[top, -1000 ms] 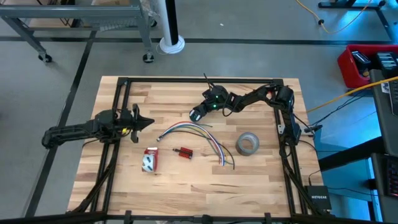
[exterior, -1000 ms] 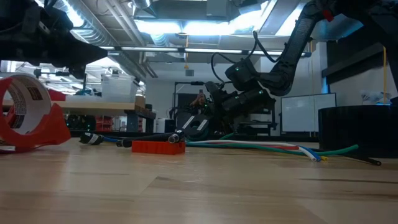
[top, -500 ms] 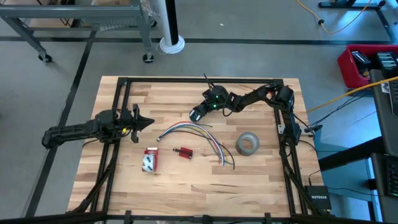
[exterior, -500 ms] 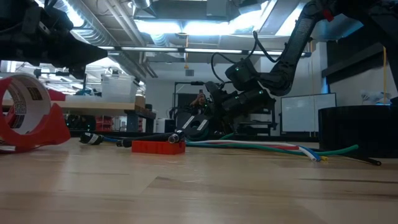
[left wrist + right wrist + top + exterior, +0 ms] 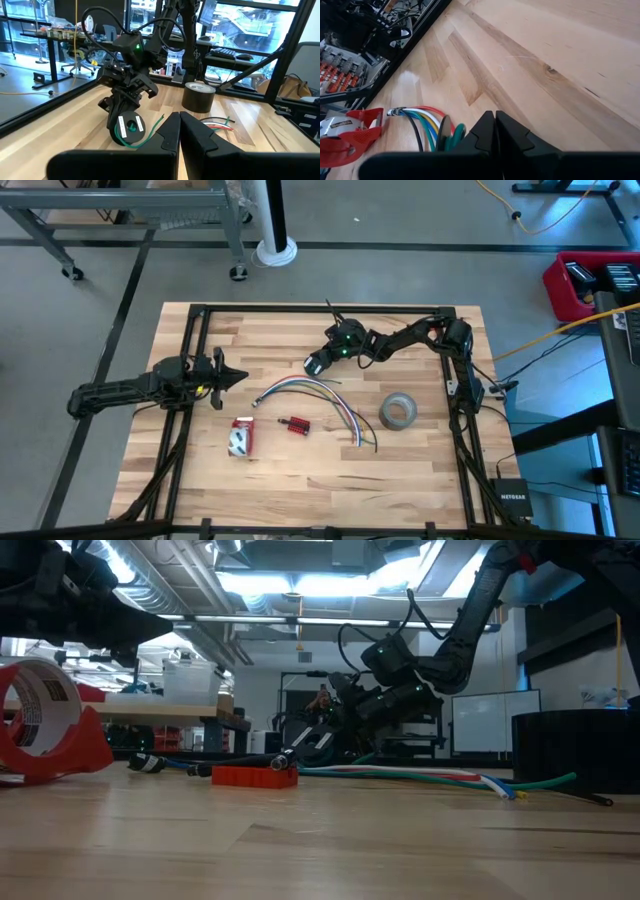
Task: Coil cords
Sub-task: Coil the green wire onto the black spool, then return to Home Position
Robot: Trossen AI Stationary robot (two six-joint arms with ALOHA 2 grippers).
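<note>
Left jaws: left gripper (image 5: 238,374) pressed shut on nothing, fingers (image 5: 192,134) meeting in a point, hanging over the table's (image 5: 300,490) left edge, well left of the grey tape roll (image 5: 398,412).
Right jaws: right gripper (image 5: 315,364) clenched, a small round bundle of the cords (image 5: 129,127) at its tip; grip itself not clearly seen; up and left of the tape roll, near the far edge.
Cords: dark bundle at the right gripper's tip, green loose end (image 5: 150,135) trailing right and toward the near edge; long axis not readable.
Coloured wires (image 5: 310,392): curved fan just left of the tape roll, ends spreading toward the near edge.
Red clip (image 5: 294,424): left of the tape roll, beside the wires.
Red tape dispenser (image 5: 241,437): farther left, below the left gripper.
Open room: bare wood along the near edge and far-left corner; black frame rails (image 5: 190,360) bordering left and right sides.
</note>
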